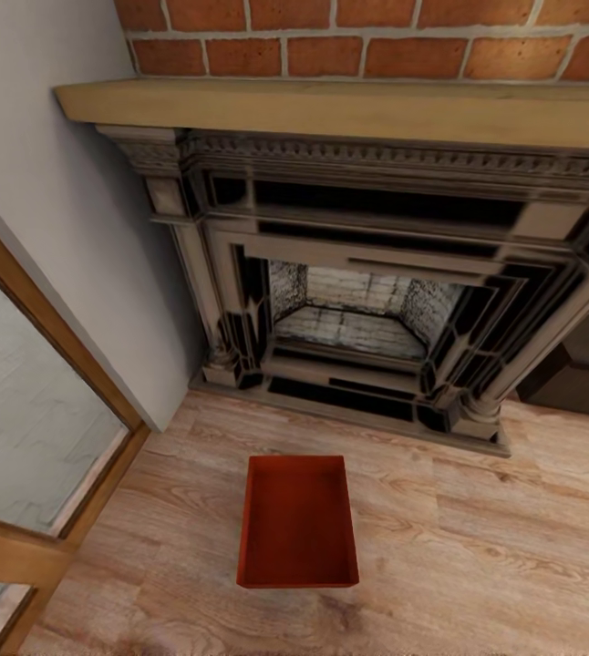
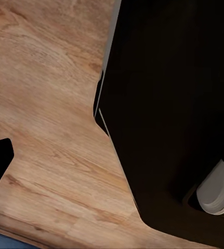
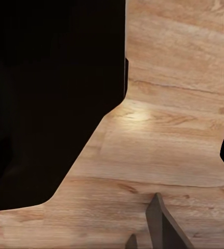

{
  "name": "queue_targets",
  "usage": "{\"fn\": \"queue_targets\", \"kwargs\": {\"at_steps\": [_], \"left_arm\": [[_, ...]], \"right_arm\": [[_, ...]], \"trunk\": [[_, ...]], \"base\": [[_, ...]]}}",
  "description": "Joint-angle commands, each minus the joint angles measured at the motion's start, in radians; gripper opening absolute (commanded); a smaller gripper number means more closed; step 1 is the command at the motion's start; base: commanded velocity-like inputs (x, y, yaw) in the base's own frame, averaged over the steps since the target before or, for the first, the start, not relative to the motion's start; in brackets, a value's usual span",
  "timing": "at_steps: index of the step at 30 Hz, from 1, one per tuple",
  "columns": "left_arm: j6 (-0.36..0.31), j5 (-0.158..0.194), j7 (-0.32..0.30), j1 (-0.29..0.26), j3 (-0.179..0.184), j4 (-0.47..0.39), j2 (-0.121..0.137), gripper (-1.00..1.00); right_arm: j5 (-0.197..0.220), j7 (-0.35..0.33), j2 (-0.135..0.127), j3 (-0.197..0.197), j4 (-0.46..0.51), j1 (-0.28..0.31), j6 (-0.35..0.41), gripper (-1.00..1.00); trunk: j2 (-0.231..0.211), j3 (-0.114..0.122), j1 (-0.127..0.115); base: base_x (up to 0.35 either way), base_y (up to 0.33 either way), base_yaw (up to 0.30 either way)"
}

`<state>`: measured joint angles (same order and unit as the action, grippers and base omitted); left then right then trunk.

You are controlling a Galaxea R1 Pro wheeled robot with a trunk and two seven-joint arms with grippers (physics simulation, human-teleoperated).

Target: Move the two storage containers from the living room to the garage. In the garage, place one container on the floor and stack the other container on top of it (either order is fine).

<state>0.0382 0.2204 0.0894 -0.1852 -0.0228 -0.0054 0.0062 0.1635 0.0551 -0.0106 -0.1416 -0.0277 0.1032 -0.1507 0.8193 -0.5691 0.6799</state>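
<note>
One storage container on the living-room floor before the fireplace.

The orange-red container lay open side up on the light wood-plank floor, near the viewer and centred slightly left of the hearth opening, well apart from the fireplace base. A grey wall and a wood-framed glass panel stood at left. Both wrist views showed plank floor beside a large black body part of the robot; whether either pincer was open or closed could not be told.
</note>
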Motion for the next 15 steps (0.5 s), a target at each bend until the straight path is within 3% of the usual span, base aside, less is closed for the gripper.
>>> {"fn": "queue_targets", "kwargs": {"at_steps": [1,15], "left_arm": [[0.003,0.004,0.001,0.0,-0.002,0.001,0.0,1.0],[0.003,0.004,0.001,0.0,-0.002,0.0,0.0,1.0]], "right_arm": [[0.01,0.0,0.0,-0.009,-0.003,0.001,-0.006,1.0],[0.01,-0.008,0.0,-0.008,-0.003,0.001,-0.006,1.0]], "trunk": [[0.001,-0.002,0.0],[0.001,-0.025,0.0]], "base": [[0.0,0.0,0.0],[0.0,0.0,0.0]]}}
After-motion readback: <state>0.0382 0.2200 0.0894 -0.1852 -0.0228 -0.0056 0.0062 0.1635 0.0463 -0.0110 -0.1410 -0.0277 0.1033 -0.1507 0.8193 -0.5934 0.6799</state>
